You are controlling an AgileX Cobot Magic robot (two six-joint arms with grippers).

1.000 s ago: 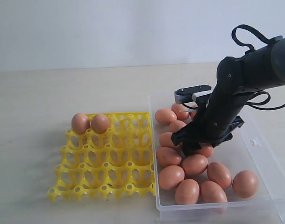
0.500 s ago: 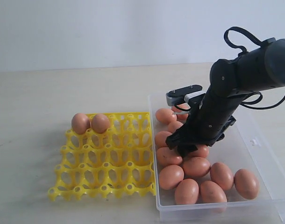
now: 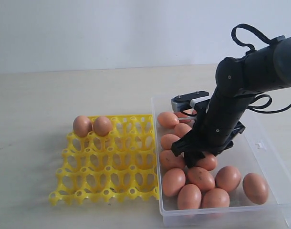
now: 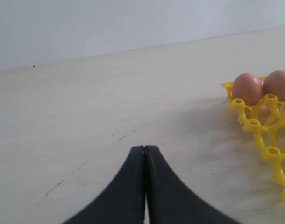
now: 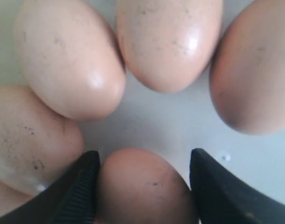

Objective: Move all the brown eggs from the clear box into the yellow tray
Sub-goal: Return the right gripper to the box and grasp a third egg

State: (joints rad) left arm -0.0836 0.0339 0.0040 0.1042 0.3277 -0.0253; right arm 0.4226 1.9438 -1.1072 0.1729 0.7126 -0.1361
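Note:
The clear box [image 3: 267, 160] holds several brown eggs [image 3: 200, 178]. My right gripper [image 3: 194, 153] reaches down among them. In the right wrist view, the right gripper [image 5: 145, 156] has one brown egg [image 5: 142, 189] between its black fingers [image 5: 81, 186], which stand at both of its sides. Three more eggs [image 5: 168, 42] lie just past it on the box floor. The yellow tray [image 3: 112, 167] stands left of the box with two eggs [image 3: 82, 125] in its far left cups. My left gripper [image 4: 145, 149] is shut and empty over bare table, with the tray's corner [image 4: 268, 135] beside it.
The box's low clear walls [image 3: 157, 157] close in the eggs, and its left wall lies against the tray. The eggs crowd tightly around the right gripper. Bare beige table [image 3: 36, 105] spreads to the left of the tray and behind it.
The right gripper has moved a little among the eggs and closed in on one. Eggs at the front of the box were pushed and shifted. The tray has not moved.

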